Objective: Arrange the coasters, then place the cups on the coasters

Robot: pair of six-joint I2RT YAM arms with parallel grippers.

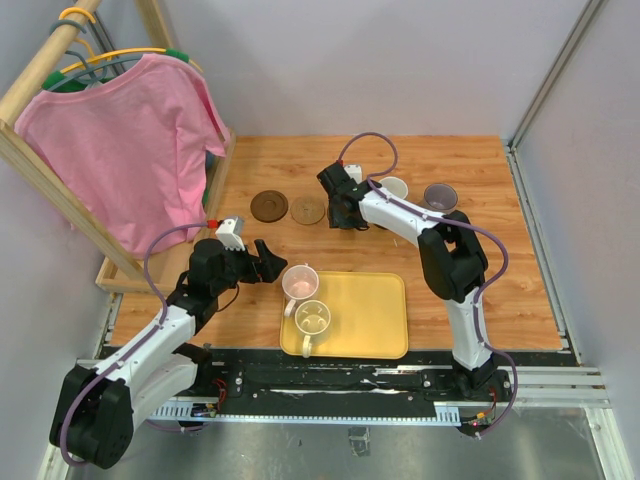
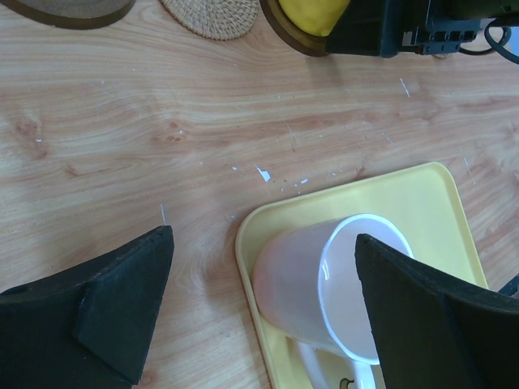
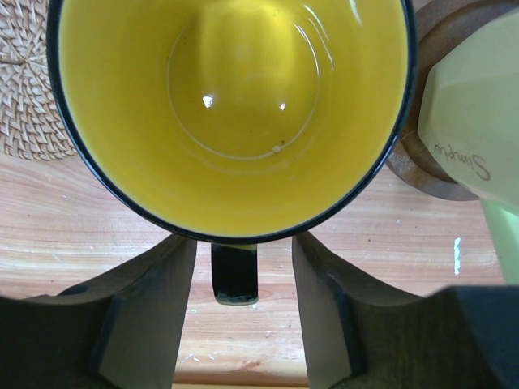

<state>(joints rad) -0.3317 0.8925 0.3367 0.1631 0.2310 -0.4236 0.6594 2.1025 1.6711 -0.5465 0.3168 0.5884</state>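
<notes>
A yellow cup (image 3: pixel 235 97) with a dark rim stands on a dark brown coaster (image 2: pixel 280 31). Its dark handle (image 3: pixel 234 275) lies between the fingers of my right gripper (image 3: pixel 243 243), which is open with a gap on each side. A cream cup (image 3: pixel 474 121) sits on a brown coaster (image 3: pixel 430 174) to its right, and a woven tan coaster (image 1: pixel 307 210) and a dark brown coaster (image 1: pixel 269 206) lie bare to its left. A purple cup (image 1: pixel 440 196) stands farther right. My left gripper (image 2: pixel 263 239) is open just left of a pink cup (image 2: pixel 316 279) on the yellow tray (image 1: pixel 370 320), beside a white-green cup (image 1: pixel 313 318).
A pink shirt (image 1: pixel 130 140) hangs on a wooden rack (image 1: pixel 30 160) along the table's left side. Grey walls close the back and right. The right arm (image 1: pixel 450 260) reaches over the table behind the tray.
</notes>
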